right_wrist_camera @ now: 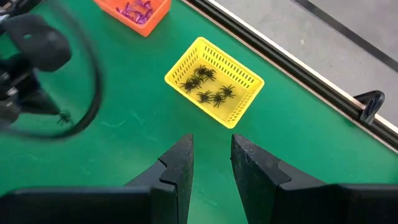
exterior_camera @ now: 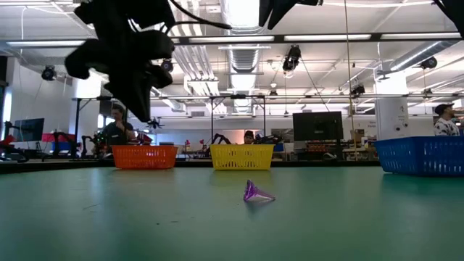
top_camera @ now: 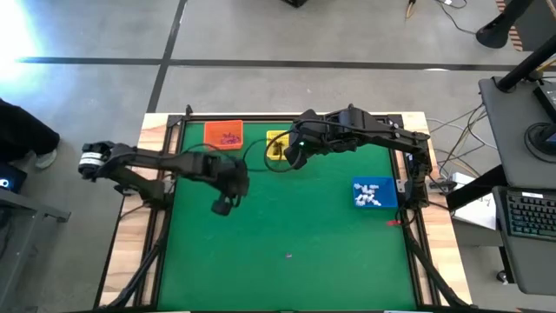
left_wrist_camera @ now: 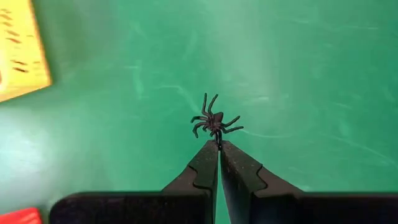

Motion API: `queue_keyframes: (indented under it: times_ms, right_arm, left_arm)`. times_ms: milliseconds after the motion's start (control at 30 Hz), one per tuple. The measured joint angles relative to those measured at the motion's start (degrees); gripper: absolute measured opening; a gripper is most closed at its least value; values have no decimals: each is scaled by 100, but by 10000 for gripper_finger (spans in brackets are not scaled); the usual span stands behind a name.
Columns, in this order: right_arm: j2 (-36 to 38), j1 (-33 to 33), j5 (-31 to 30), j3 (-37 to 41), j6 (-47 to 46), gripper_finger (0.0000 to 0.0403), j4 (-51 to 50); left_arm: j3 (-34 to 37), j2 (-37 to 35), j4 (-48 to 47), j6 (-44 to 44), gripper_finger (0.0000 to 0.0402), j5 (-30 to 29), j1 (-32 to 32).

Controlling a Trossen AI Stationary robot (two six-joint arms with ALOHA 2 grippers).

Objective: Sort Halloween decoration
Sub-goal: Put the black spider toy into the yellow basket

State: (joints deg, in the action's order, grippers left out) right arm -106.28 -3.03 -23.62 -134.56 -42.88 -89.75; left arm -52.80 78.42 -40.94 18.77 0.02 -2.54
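Note:
My left gripper [left_wrist_camera: 219, 144] is shut on a small black spider [left_wrist_camera: 214, 121] and hangs above the green table's middle left [top_camera: 224, 204]. My right gripper [right_wrist_camera: 211, 155] is open and holds nothing; it hovers beside the yellow basket [right_wrist_camera: 214, 81], which holds several black spiders. The orange basket [right_wrist_camera: 134, 9] holds purplish trinkets. The blue basket [top_camera: 373, 193] holds white ones. One purple trinket [exterior_camera: 255, 192] lies on the mat near the table's near edge [top_camera: 289, 255]. My left gripper pinches the black spider by its rear end [left_wrist_camera: 217, 135], only at the free ends of the two fingers. The fingers point down from above. The spider sticks out beyond the fingertips, lifted clear of the mat.
The orange basket [top_camera: 223, 135] and yellow basket [top_camera: 276, 143] stand along the far edge, the blue basket at the right edge. A small red thing [top_camera: 393, 223] lies near the blue basket. Open mat [top_camera: 330, 243] spreads toward the near edge. People sit in the room behind the table [exterior_camera: 116, 127].

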Motion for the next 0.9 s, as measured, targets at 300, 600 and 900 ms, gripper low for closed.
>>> queue_keyframes:
  times_ms: [300,600,900]
  right_arm:
    - [0,0,0,0,14,100,2]
    - [0,0,-48,0,251,100,6]
    - [0,0,-50,0,518,100,4]
  left_arm:
    - [-115,200,395,527,0,63,-1044]
    - [-1109,787,391,1023,0,64,-1754]
    - [-2242,1558,371,1180,0,387,-2278]
